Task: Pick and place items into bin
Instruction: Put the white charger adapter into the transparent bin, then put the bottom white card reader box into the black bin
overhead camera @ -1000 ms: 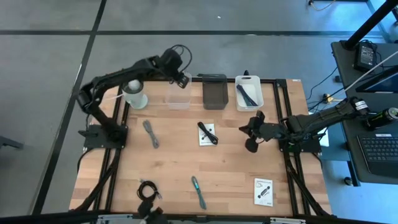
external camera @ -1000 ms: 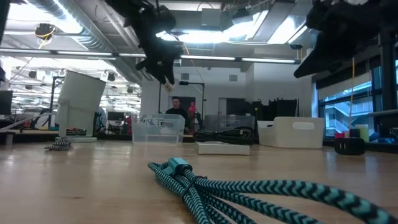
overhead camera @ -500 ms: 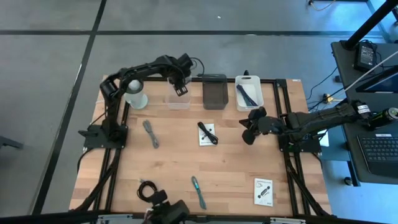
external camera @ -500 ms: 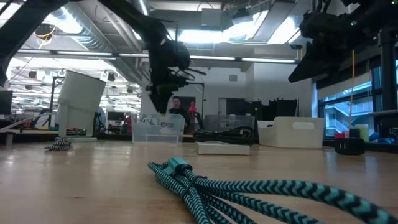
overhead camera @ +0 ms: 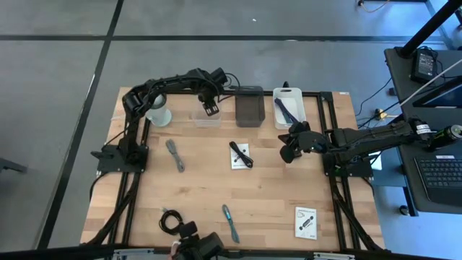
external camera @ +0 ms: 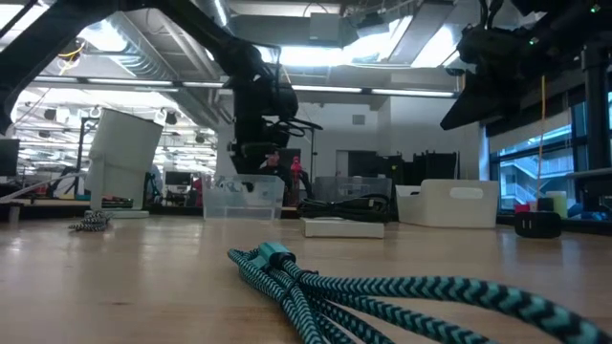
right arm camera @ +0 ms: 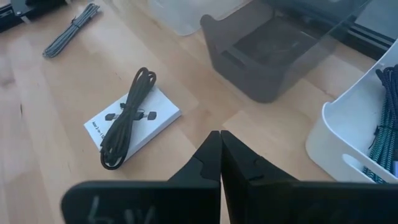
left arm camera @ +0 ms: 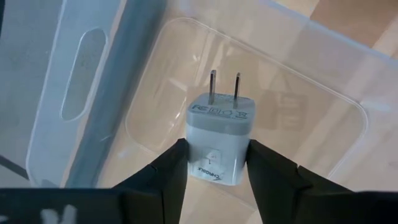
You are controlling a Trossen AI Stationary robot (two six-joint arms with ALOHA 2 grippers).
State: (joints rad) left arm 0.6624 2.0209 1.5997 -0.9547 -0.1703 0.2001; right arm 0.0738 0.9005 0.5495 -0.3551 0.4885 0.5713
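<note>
From above, the wooden surface [overhead camera: 209, 188] carries three bins along its far edge: a clear bin [overhead camera: 207, 115], a dark bin [overhead camera: 249, 107] and a white bin [overhead camera: 289, 107]. The left end effector [overhead camera: 210, 109] hangs directly over the clear bin, while the right end effector [overhead camera: 286, 154] hovers over bare wood just beside the white bin's near corner. Scattered items lie well apart from both: a grey cable [overhead camera: 175, 156], a black cable on a white card [overhead camera: 240, 155], a teal cable [overhead camera: 229, 222], a black coiled cable [overhead camera: 170, 219] and a second white card [overhead camera: 306, 222]. A white cup [overhead camera: 157, 113] stands beside the clear bin. Compared with a second ago, the left arm has folded in and lowered its end effector nearly straight down over the bin, and the right end effector has shifted slightly toward the far edge. In the low view, the left end effector [external camera: 251, 153] sits just above the clear bin's [external camera: 244, 199] rim, with the teal cable [external camera: 382, 291] large in the foreground. In the left wrist view, the two fingers [left arm camera: 169, 174] pinch a white wall charger [left arm camera: 219, 139], prongs pointing away, directly above the clear bin's floor [left arm camera: 298, 130]. In the right wrist view, the fingers [right arm camera: 205, 163] are pressed together, holding nothing, above the wood near the carded black cable [right arm camera: 127, 118].
</note>
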